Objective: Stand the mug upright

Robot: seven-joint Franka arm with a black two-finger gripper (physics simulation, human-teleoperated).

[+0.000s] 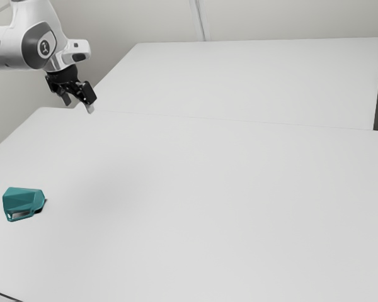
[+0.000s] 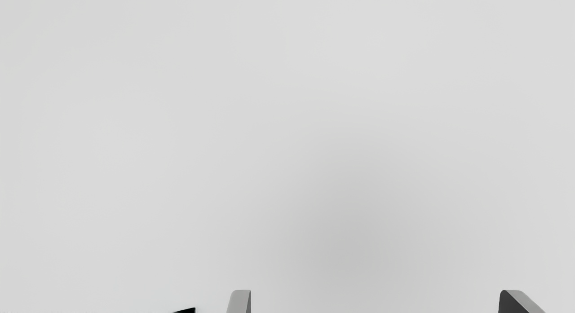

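High above the table, at the exterior view's upper left, hangs my gripper point(image 1: 80, 106). A teal faceted mug point(image 1: 23, 200) lies on its side on the white table point(image 1: 208, 207), near the exterior view's left edge, well apart from the gripper. In the wrist view my gripper point(image 2: 375, 301) is open, its two fingertips wide apart with only bare tabletop seen between them.
A second white surface point(image 1: 252, 82) stretches behind the table, toward the pale wall. One dark line point(image 1: 5, 295) crosses the exterior view's bottom left corner. By the fingertips in the wrist view is a small black shape point(image 2: 187, 310).
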